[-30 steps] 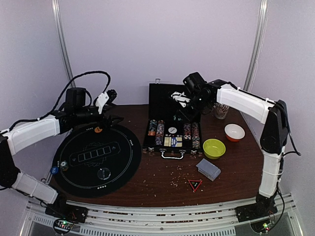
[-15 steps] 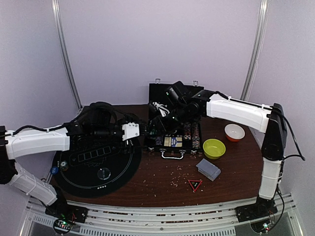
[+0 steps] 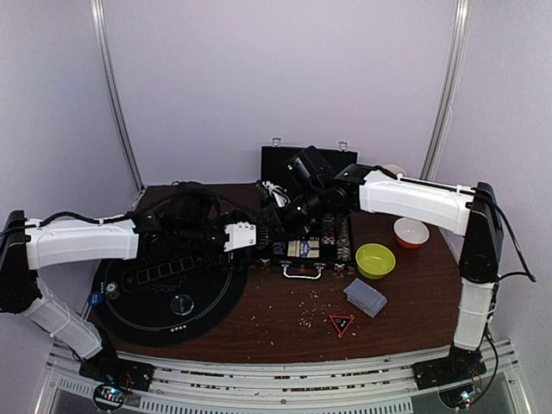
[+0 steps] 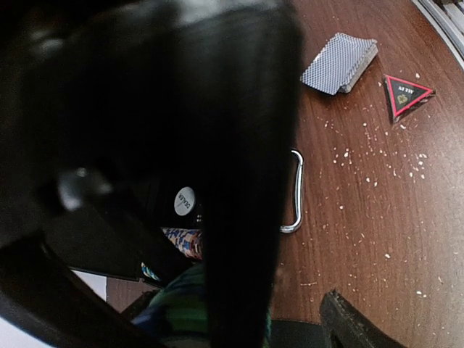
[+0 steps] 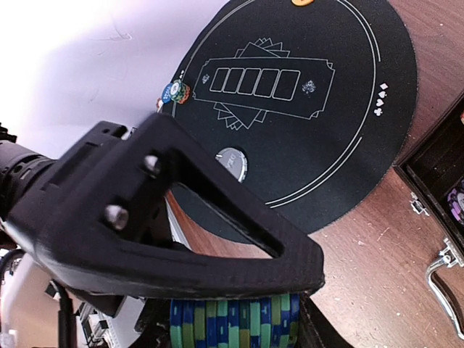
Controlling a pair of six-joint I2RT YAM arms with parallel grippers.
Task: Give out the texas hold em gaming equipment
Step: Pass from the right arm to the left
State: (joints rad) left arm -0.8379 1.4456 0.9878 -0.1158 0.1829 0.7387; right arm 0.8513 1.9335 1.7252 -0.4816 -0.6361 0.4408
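**Top view.** We see both arms meeting at the left end of the open case [image 3: 278,164]. The left gripper [image 3: 261,233] hung over the far edge of the mat [image 3: 211,285] a second ago. It has since swung right across the mat and now lies just beside the case's left wall. We cannot tell how its jaws stand (its wrist view is mostly one black, blurred finger).

The right gripper [image 3: 289,216] was earlier raised by the lid's right side. It has come down and leftward over the case's left chip rows.

**Right wrist view.** The right gripper pinches a stack of chips [image 5: 232,319] striped blue, green and yellow.

**Other items.** On the mat lie a clear disc [image 3: 181,303] near the front and a blue chip [image 3: 95,298] at the left rim. The deck [image 3: 366,296] rests on the table [image 3: 285,323] to the right of the case's front, near the bowl [image 3: 362,259]. Deck, bowl and triangle [image 3: 341,324] have not moved.
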